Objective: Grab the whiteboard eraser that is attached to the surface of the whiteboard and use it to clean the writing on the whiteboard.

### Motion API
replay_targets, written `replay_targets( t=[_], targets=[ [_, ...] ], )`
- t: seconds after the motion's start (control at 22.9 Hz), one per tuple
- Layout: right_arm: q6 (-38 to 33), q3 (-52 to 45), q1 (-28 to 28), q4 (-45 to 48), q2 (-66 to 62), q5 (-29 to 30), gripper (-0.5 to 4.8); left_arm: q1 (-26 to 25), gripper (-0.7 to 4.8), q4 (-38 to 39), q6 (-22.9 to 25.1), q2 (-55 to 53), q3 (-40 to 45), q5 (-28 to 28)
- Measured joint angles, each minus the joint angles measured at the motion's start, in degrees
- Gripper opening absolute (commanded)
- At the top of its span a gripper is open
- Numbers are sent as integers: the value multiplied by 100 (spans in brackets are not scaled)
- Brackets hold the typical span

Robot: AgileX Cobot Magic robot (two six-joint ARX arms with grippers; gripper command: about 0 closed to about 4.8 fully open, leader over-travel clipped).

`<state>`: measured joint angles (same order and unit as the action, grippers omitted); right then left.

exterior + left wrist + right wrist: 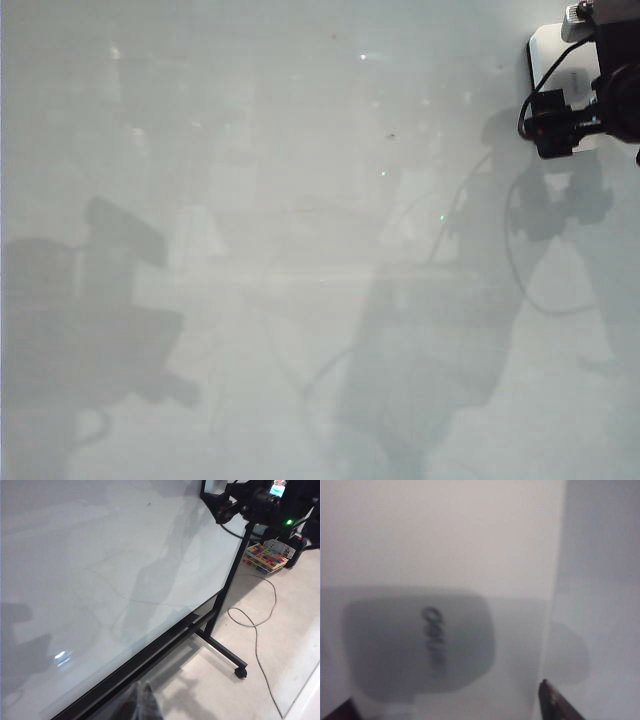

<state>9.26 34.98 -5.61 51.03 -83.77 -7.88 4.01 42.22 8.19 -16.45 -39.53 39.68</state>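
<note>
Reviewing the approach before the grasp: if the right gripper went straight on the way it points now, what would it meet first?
Most likely the whiteboard eraser, close ahead between the right gripper's open fingertips. It sits on the whiteboard; blur leaves the remaining gap unclear.

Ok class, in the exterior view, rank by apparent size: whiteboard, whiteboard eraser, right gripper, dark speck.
Largest: whiteboard.
Then whiteboard eraser and right gripper over it, top right: unsure, gripper nearer and cropped.
Smallest: dark speck.
left gripper: not visible here.
</note>
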Motion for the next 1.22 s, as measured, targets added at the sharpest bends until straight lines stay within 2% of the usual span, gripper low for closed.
replay_targets(
  t=[0.13, 0.26, 0.31, 0.39, 0.44, 0.52, 0.87, 0.96, 1.13, 1.22],
  targets=[
    [-2, 59, -4, -588, 658, 0, 416, 0, -3, 2, 0, 2, 0, -2],
    [-131, 46, -46, -2317, 1775, -4, 181, 0, -3, 2, 0, 0, 0, 0],
    [-203, 46, -63, -2793, 2118, -2, 137, 0, -3, 0, 0, 0, 0, 0],
    [-280, 50, -72, -3488, 2649, 11, 7, 0, -3, 0, 0, 2, 0, 0],
    [-295, 46, -74, -4264, 3193, 68, -6, 0, -3, 2, 0, 2, 0, -2],
    [-328, 35, -72, -5112, 4068, 264, -6, 0, -3, 2, 0, 0, 0, -2],
    [-894, -48, -74, -7219, 6642, 363, -6, 0, -3, 0, 0, 0, 0, 0],
    [-916, -203, -74, -7298, 6992, 363, -6, 0, -3, 2, 0, 0, 0, -2],
    [-988, -1117, -74, -7429, 8334, 385, -6, 0, -3, 0, 0, 0, 0, 0],
    [-1102, -1526, -61, -7442, 8356, 393, -6, -2, -3, -20, 0, -2, -11, 7]
  ],
)
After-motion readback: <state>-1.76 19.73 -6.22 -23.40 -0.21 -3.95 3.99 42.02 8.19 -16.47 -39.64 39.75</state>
